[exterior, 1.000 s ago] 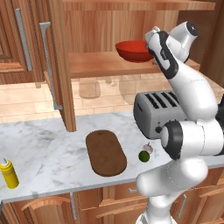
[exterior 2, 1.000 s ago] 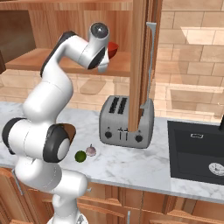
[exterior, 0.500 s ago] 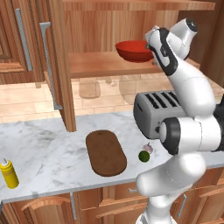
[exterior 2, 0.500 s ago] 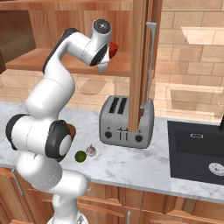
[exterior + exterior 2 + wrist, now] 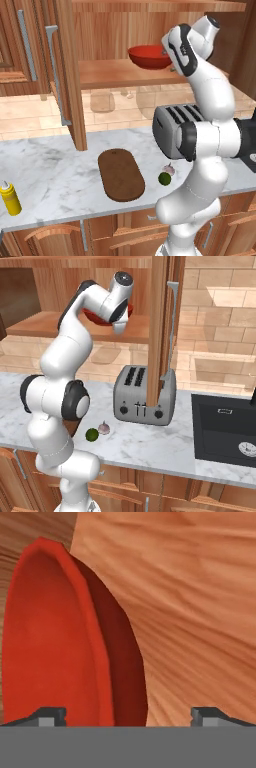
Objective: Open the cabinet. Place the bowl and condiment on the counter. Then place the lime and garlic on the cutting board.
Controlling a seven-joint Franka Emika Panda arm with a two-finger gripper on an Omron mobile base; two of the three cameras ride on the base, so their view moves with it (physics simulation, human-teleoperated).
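The cabinet point(image 5: 65, 80) is standing open, and the robot is working on the second step: getting the bowl point(image 5: 148, 55) off the shelf point(image 5: 115, 72). The arm is reaching up to the bowl's right side, and in the hand view the gripper point(image 5: 128, 714) is spread wide, with the bowl's rim point(image 5: 90, 637) running up between its two tips and nothing pinched yet.

The next move is likely calling for the tips to slide a little further over the rim, press together on it, then lift and draw the bowl outward before lowering it to the counter point(image 5: 50, 165).

The bowl is sitting well back from the front edge of the shelf, so there is bare shelf to cross on the way out. The open doors are flanking the route, one point(image 5: 160, 326) hanging just above the toaster point(image 5: 144, 394). Bare marble is lying open left of the cutting board point(image 5: 120, 174), with the yellow bottle point(image 5: 10, 197) already standing far left near the counter's front edge. The lime point(image 5: 163, 178) and garlic point(image 5: 169, 169) are resting just beside each other, right of the board and not yet on it.
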